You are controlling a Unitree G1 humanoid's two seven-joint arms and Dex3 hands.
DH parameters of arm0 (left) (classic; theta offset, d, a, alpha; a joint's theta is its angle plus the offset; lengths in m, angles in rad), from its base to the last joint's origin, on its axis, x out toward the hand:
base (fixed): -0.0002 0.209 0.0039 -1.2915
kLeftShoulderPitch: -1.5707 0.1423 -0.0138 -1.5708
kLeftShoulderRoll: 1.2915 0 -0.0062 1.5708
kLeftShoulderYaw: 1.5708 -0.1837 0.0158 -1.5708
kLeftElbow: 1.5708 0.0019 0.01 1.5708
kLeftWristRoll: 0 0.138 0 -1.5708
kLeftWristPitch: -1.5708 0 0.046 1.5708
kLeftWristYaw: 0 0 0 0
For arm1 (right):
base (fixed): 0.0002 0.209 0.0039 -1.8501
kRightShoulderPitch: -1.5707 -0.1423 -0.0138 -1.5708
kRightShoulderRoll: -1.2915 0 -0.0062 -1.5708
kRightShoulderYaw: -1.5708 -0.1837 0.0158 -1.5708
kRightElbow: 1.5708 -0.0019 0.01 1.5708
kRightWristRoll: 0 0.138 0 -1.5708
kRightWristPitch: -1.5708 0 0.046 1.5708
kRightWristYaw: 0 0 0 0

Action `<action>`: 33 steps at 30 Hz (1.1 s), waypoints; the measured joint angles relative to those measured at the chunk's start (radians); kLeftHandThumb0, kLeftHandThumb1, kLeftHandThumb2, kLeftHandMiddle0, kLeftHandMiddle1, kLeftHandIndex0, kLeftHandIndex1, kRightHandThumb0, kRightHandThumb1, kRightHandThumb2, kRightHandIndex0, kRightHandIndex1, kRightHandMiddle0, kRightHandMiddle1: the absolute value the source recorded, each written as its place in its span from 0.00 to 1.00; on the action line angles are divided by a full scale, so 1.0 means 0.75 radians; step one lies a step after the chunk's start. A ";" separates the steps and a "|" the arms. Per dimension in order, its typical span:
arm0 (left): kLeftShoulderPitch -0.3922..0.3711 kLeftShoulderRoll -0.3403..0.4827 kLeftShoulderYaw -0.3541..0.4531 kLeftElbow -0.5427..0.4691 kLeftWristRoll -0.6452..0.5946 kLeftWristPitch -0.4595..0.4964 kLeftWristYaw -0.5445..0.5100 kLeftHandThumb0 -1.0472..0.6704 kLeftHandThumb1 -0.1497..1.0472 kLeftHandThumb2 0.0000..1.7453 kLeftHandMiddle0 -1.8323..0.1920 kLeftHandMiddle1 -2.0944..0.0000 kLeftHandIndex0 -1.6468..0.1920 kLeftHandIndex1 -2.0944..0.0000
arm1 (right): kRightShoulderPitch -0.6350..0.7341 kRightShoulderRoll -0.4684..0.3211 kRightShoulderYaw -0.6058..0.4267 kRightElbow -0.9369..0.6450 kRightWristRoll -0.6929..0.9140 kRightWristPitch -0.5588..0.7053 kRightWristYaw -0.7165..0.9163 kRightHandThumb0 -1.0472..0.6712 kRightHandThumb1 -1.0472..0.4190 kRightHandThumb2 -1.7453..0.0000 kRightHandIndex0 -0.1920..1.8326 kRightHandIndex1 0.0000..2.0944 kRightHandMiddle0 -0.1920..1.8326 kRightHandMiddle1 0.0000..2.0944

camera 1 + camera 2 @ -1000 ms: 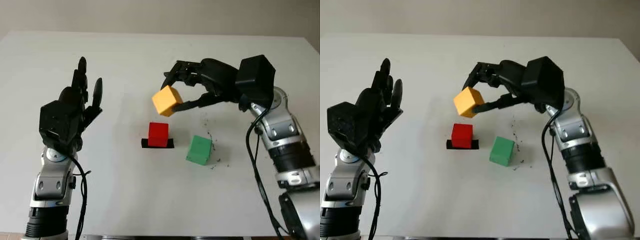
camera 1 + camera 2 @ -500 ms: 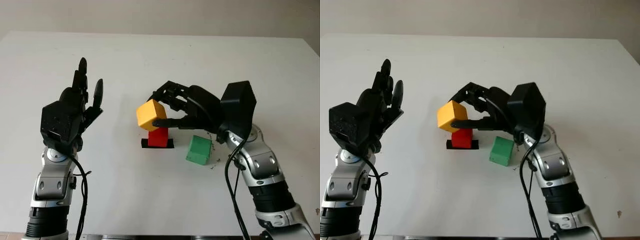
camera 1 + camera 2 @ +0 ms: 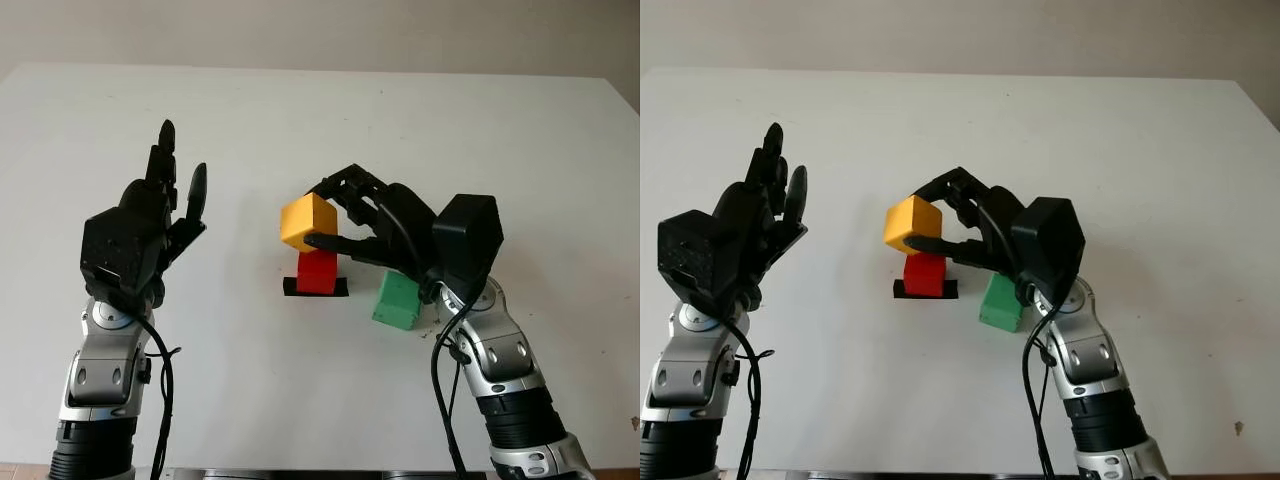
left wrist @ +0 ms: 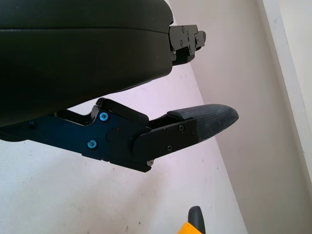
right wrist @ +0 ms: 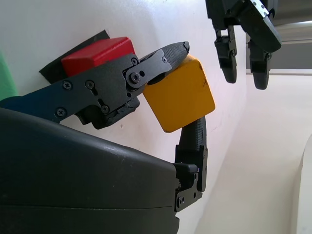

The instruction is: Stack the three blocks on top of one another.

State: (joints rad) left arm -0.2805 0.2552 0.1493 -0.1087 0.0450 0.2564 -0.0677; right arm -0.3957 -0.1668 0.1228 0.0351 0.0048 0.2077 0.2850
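Right hand (image 3: 345, 215) clamped on the orange block (image 3: 306, 221), one finger under its near face and others curled over the top, held in the air just above the red block (image 3: 318, 272) and slightly to its left. Compared with a second ago, carried down and leftward from well above and right of the red block; since half a second ago, nudged a little up and to the right, closer over the red one, with the forearm drawn nearer the table's front edge. No contact seen between orange and red. Red block unmoved on its black patch (image 3: 292, 288); green block (image 3: 398, 300) unmoved on the white table (image 3: 300, 110) just right of it, now partly behind the right wrist. Left hand (image 3: 145, 225) open, raised at the left, unchanged.
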 measured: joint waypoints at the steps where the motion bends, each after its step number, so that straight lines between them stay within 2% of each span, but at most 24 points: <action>1: 0.000 0.000 0.000 0.000 0.000 0.000 0.000 0.20 1.00 0.40 0.98 0.97 0.97 0.98 | 0.004 0.000 0.000 0.000 -0.005 -0.017 0.000 0.36 0.02 0.97 0.17 0.03 0.16 0.77; 10: 0.000 0.001 0.000 0.000 -0.001 0.003 -0.002 0.20 1.00 0.39 0.98 0.97 0.98 0.98 | 0.031 -0.033 -0.001 -0.003 -0.023 -0.048 0.039 0.37 0.03 0.97 0.18 0.03 0.17 0.77; 21: 0.000 0.001 0.000 -0.001 -0.025 0.013 -0.003 0.20 1.00 0.40 0.99 0.98 0.98 0.98 | 0.031 -0.038 -0.001 -0.049 -0.019 0.026 0.074 0.36 0.04 0.97 0.19 0.03 0.19 0.75; 33: 0.000 0.001 0.000 -0.001 -0.027 -0.005 -0.006 0.20 1.00 0.39 0.99 0.97 0.98 0.98 | 0.033 -0.038 0.008 -0.045 -0.060 0.024 0.067 0.34 0.04 0.97 0.20 0.03 0.20 0.75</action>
State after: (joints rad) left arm -0.2805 0.2558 0.1494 -0.1094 0.0245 0.2525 -0.0719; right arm -0.3711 -0.1953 0.1287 0.0011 -0.0403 0.2254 0.3351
